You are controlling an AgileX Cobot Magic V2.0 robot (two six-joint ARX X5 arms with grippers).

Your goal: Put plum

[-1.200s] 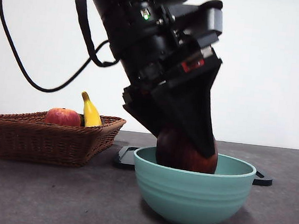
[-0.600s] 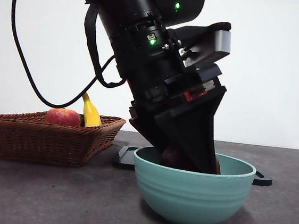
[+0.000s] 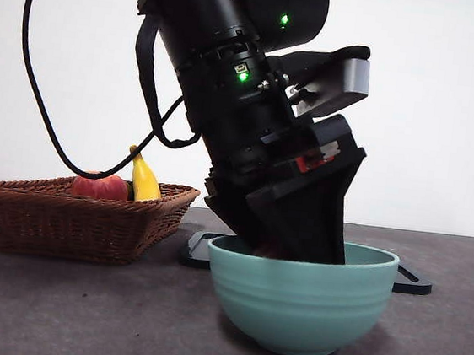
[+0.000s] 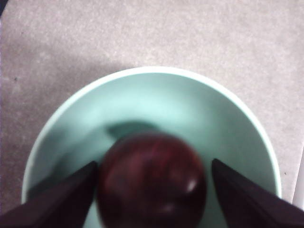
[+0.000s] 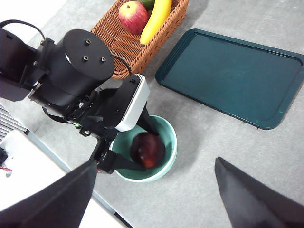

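The plum (image 4: 152, 185) is dark maroon and glossy, and sits low inside the teal bowl (image 4: 156, 70). My left gripper (image 4: 154, 164) reaches down into the bowl with its jaws open just clear of both sides of the plum. In the front view, the left gripper (image 3: 294, 239) hides nearly all of the plum behind the bowl (image 3: 299, 311) rim. The right wrist view shows the plum (image 5: 148, 149) between the left jaws in the bowl (image 5: 172, 142). My right gripper (image 5: 156, 160) is open and empty, high above the table.
A wicker basket (image 3: 72, 211) at the left holds a red-orange apple (image 3: 99, 186) and a yellow banana (image 3: 142, 178). A dark teal tray (image 5: 232, 76) lies flat behind the bowl. The table's near edge (image 5: 71, 166) runs close to the bowl.
My left gripper has come down with the plum, from above the bowl's rim to deep inside it. The bowl has shifted slightly left.
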